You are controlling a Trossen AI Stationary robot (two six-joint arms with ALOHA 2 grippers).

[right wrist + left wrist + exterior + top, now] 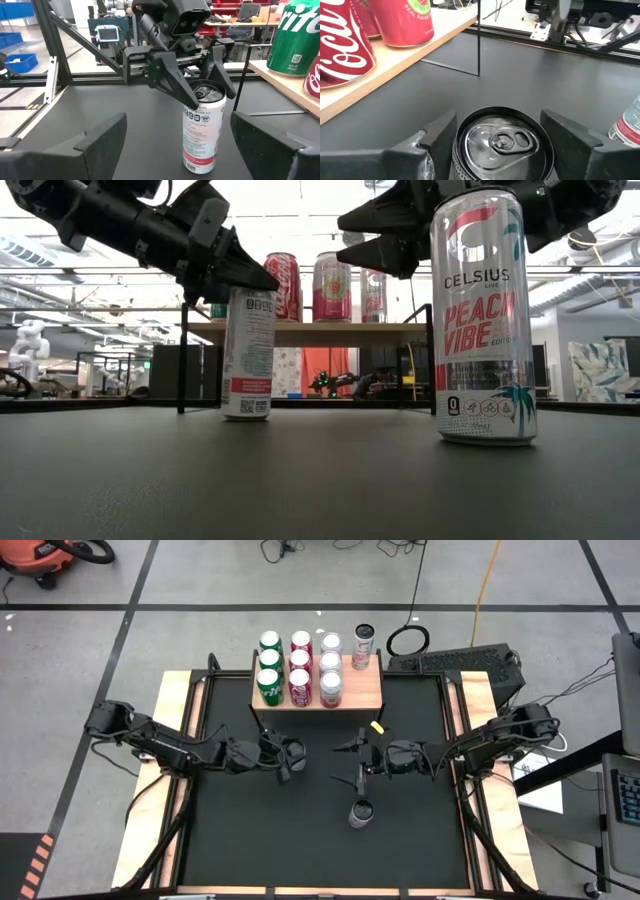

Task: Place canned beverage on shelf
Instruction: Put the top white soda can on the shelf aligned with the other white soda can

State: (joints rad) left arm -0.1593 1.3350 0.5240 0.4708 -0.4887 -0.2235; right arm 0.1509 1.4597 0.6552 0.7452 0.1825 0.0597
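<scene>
Left gripper (495,145): fingers straddling white can (202,127) before shelf (365,690), seemingly not clamped, poised for lift. Right gripper (358,753): wide, empty, waiting beside.

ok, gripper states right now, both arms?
Left gripper: fingers either side of can, grip cannot be told.
Right gripper: open, empty.

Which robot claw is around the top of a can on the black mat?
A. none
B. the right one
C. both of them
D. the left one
D: the left gripper has a finger on each side of the white can's top, while the right gripper hangs open with nothing between its fingers.
</scene>
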